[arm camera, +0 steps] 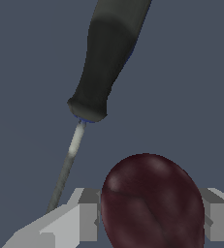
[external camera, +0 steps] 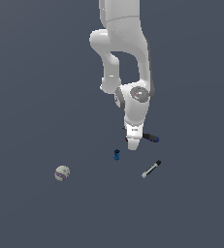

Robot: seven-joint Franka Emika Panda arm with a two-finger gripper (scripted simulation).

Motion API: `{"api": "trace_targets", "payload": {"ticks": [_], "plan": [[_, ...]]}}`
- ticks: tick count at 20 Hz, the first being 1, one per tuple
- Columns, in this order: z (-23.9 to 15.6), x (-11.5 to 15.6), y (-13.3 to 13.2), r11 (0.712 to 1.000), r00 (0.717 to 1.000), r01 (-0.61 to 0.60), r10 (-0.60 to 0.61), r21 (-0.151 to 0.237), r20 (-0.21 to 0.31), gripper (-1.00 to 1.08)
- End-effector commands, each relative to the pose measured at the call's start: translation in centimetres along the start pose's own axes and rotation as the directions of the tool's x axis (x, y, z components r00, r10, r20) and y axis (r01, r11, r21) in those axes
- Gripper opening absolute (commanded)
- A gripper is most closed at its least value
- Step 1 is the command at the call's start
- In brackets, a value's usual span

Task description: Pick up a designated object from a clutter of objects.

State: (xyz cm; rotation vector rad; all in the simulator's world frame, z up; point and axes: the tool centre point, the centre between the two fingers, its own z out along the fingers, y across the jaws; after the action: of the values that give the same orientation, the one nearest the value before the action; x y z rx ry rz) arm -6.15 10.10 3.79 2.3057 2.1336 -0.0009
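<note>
Exterior view, read from its left to its right: a whitish ball with purple marks lies alone on the dark grey bench, well apart from the other items. Nearer the middle stands a small blue block. Just beside it, toward the exterior view's right, the white Franka arm reaches down to the bench surface, its claw hidden at the tip by the wrist housing. A sliver of dark red shows at the claw's edge. The black-and-blue-handled screwdriver projects from behind the arm, and a black-and-white marker lies tilted, near the screwdriver but apart from it.

Wrist view: the small dark red fruit, likely a plum, sits between the two grey fingers of the claw. The fingers flank the fruit closely on either side; whether they press on it cannot be told. The screwdriver lies beside the fruit, its metal shaft passing near one finger, not touching the fruit.
</note>
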Motion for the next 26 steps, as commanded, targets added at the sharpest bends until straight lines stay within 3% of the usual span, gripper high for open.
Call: {"api": "trace_targets", "payload": {"ticks": [1,10,26], "plan": [[-0.8,-0.4,0.4,1.000,1.000,0.000,0.000,-0.001,0.000,-1.00],[-5.9,-3.3,2.6,1.000,1.000,0.001,-0.001,0.000,-0.002,-1.00],[-20.4,-11.3,9.1,1.000,1.000,0.004,-0.004,0.001,-0.008,-1.00]]}}
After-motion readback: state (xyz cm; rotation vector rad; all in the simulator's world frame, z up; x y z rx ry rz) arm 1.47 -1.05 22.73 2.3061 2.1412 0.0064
